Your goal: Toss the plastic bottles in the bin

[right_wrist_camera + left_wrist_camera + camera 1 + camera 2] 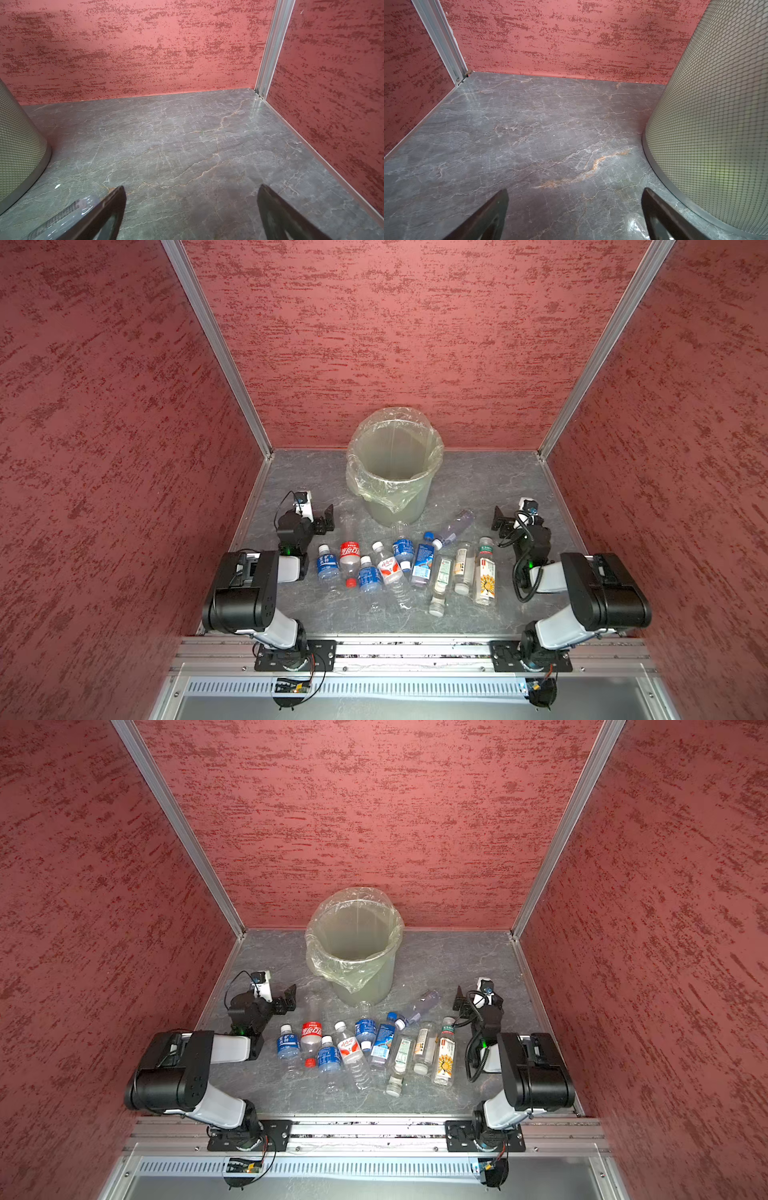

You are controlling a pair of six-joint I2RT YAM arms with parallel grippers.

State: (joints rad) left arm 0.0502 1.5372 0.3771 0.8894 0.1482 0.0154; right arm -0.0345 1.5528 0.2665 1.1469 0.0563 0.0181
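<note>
The grey marbled table carries everything. The bin stands upright at its far middle, and as far as the top views show there is nothing in it. The left gripper and the right gripper rest low on either side of the bin, both with jaws spread wide and holding nothing. The plastic bottles lie in a loose row on the table just in front of the bin, between the two arms, several of them touching. The first pick is probably best made at the row's ends: each arm grips its nearest bottle across the body, not the cap, and lifts well clear before crossing the rim, so the clear bag is not snagged. The clear bottle beside the right gripper lies with its cap end against the row but looks easiest. The red-labelled bottle bears white script resembling Coca-Cola's Chinese logo. The blue-labelled bottle shows white Chinese characters. The print on the sunflower-printed bottle is too small to read.
</note>
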